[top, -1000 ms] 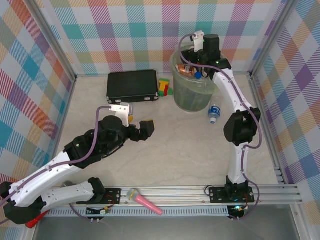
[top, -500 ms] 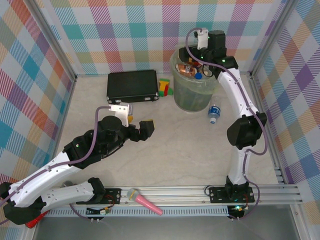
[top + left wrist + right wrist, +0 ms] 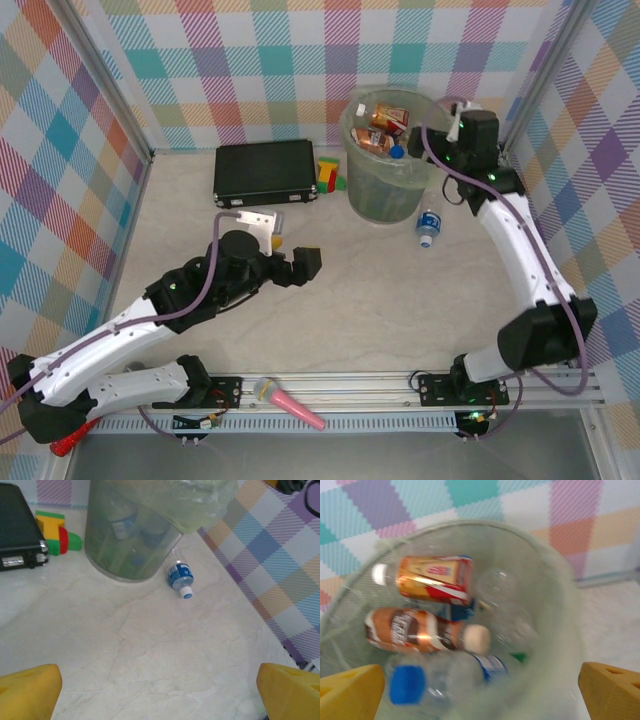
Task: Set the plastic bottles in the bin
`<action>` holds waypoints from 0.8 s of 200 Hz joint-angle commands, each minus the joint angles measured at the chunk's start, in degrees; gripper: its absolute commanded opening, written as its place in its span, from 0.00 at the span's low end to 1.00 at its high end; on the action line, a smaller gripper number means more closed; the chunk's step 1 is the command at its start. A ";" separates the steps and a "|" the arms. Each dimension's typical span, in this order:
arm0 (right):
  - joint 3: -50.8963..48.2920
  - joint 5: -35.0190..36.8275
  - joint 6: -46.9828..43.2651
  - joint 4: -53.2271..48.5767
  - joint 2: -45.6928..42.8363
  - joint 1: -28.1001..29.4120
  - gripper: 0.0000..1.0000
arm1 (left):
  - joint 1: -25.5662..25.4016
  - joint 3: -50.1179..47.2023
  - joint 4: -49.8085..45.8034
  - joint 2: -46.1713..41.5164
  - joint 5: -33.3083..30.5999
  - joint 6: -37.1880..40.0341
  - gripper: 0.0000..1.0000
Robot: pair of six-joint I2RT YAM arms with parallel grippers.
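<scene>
The bin (image 3: 372,196), a pale-green translucent bucket, stands at the back of the table with several plastic bottles (image 3: 384,124) piled inside. From the right wrist I see the bin's rim (image 3: 547,560), a copper-brown labelled bottle (image 3: 420,630), an orange-red labelled one (image 3: 432,580) and a clear one with a blue cap (image 3: 427,682). My right gripper (image 3: 447,130) hangs open and empty just right of the rim. One clear bottle with a blue label (image 3: 428,227) (image 3: 181,576) lies on the table by the bin's right foot. My left gripper (image 3: 305,265) is open and empty over mid-table, facing the bin (image 3: 125,540).
A flat black case (image 3: 265,172) lies left of the bin, with coloured toy blocks (image 3: 330,175) between them. A pink stick (image 3: 290,402) rests on the front rail. Plaid walls close in the back and both sides.
My right gripper has pulled back from over the bin to its right side, its jaws opening wider. The left arm has shifted a little to the right.
</scene>
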 commanded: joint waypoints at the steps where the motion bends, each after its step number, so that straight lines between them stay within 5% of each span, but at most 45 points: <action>1: -7.17 0.13 5.04 1.48 -6.18 -3.08 0.99 | 0.42 -0.94 3.65 1.50 3.22 -0.56 1.00; 68: -31.32 -10.69 11.16 4.36 -14.62 -6.29 0.80 | 0.47 -0.71 5.72 5.16 5.52 -0.86 1.00; 104: -40.75 -11.34 15.05 10.90 -11.35 -6.27 0.69 | 0.47 -1.46 6.05 4.80 5.19 -1.58 1.00; 160: -44.33 -14.72 16.31 19.44 -0.95 -6.29 0.66 | 0.47 -1.25 5.13 4.47 4.13 -1.79 1.00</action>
